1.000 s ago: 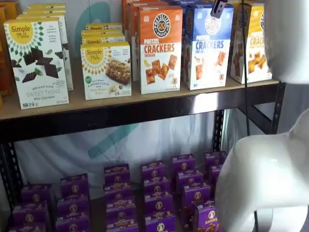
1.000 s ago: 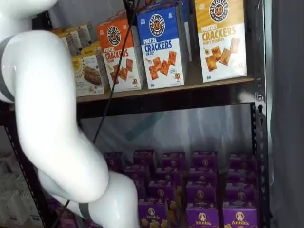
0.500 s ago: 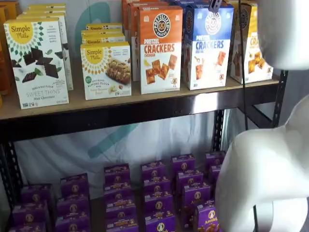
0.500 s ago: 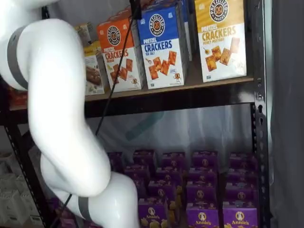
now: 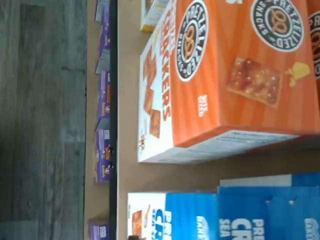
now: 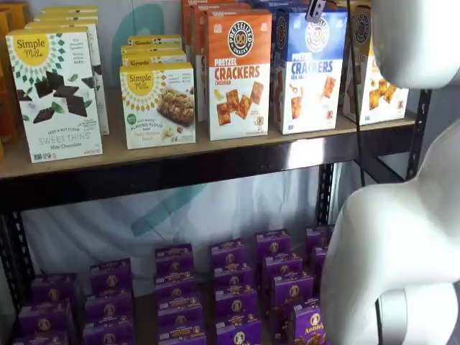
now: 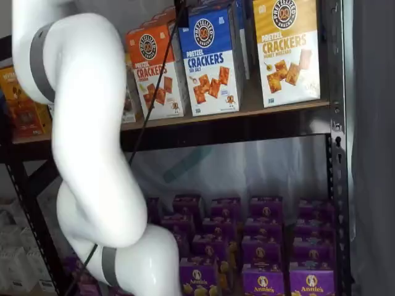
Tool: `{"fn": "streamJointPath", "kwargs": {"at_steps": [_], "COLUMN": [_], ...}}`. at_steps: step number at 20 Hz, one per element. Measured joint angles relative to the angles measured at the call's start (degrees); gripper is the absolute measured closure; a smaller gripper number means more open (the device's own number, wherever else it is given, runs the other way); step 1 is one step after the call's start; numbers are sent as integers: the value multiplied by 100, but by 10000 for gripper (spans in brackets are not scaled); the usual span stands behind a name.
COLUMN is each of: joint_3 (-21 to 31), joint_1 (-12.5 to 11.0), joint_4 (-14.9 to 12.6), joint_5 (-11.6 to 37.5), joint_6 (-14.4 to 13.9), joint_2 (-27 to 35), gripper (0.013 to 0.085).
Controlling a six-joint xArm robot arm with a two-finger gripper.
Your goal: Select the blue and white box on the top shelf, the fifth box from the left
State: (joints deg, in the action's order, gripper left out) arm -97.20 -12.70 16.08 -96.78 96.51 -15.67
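Moved since a second ago: white arm has swung upward across the shelving in both shelf views; the black fingertip at the frame's upper edge has risen and slid slightly; boxes have not shifted.
Step in hand: approach — gripper hovers above the top edge of the blue and white box, no contact visible.
Gripper state: released, jaws as wide as they go, nothing between them; only a dark tip shows, so the gap itself is not seen.
Nearest: arm elbow fills the 4 o'clock part of a shelf view, hiding some purple Annie's boxes.
Target location: on the top shelf, front of its row, between the orange cheddar box at its 9 o'clock and the yellow-and-white box at its 3 o'clock; a clear gap to the cheddar box in the wrist view.
Next move, my judgement: descend straight, fingers straddling the box's sides, without nudging the cheddar box.
Farther: Simple Mills boxes well apart at 9 o'clock.
Hidden or cut off: both fingers' spread; gripper body.
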Motion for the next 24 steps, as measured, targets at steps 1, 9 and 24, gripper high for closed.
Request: {"fn": "streamJointPath", "kwargs": {"at_steps": [1, 9, 24], "joint_3": [-17, -170, -37], "joint_1": [-5, 52, 27], "joint_4": [10, -151, -194], "joint_5": [18, 95, 147], "joint_6": [3, 31, 107], "joint_2": [31, 235, 295], "gripper": [130, 130, 130]}}
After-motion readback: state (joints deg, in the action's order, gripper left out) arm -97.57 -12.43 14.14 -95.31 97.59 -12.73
